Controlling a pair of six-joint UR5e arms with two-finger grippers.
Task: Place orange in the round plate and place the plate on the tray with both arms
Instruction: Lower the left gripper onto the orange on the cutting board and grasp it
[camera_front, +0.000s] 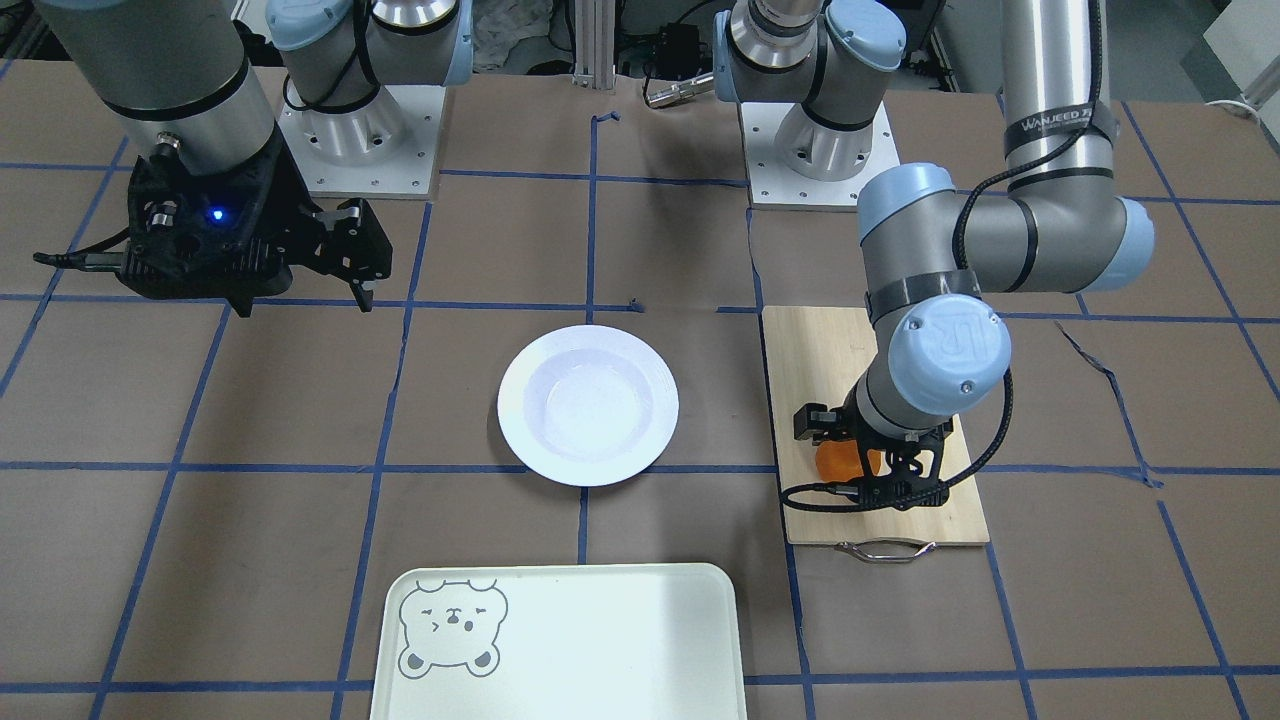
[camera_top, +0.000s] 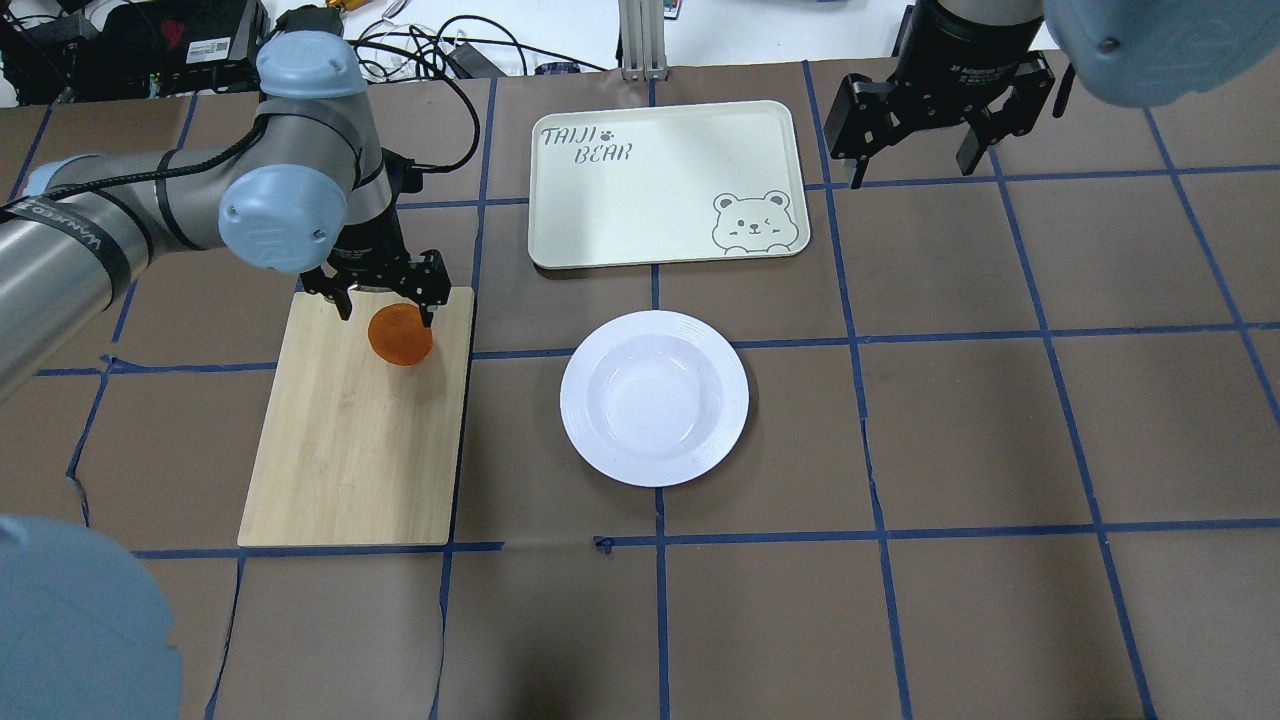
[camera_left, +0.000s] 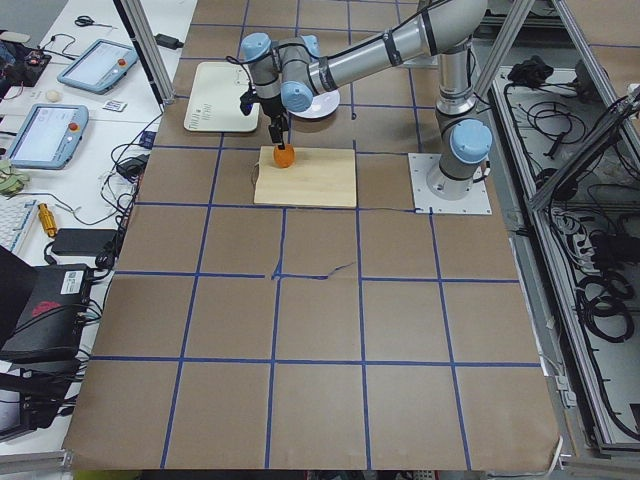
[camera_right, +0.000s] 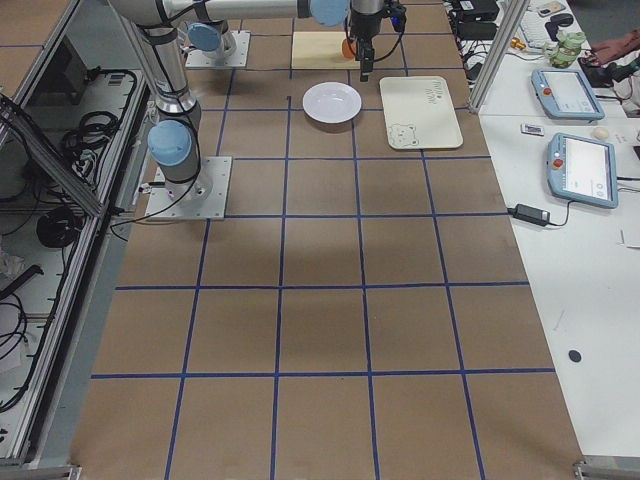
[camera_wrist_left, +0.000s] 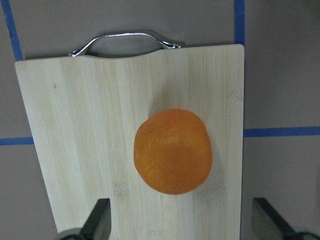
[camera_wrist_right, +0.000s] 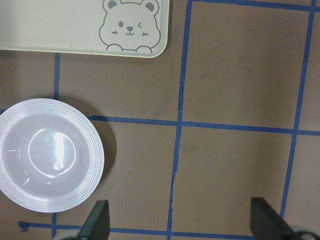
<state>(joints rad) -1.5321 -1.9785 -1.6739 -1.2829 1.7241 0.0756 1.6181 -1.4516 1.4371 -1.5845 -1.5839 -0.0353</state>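
The orange (camera_top: 400, 335) lies on a bamboo cutting board (camera_top: 350, 450), near its handle end. My left gripper (camera_top: 386, 312) hangs open just over the fruit, one finger to each side and neither touching it. The left wrist view shows the orange (camera_wrist_left: 173, 151) ahead of the two spread fingertips (camera_wrist_left: 100, 222). The round plate (camera_top: 580, 400) sits with nothing in it at the table's middle. The tray (camera_top: 650, 190) lies beyond it, bare. My right gripper (camera_top: 915, 165) is open and holds nothing, raised to the right of the tray.
The cutting board (camera_front: 800, 350) has a metal handle (camera_front: 886, 549) on its far end. Brown paper with blue tape lines covers the table. Both arm bases (camera_front: 815, 150) stand at the robot's edge. Tablets and cables lie on a side bench (camera_right: 575, 120).
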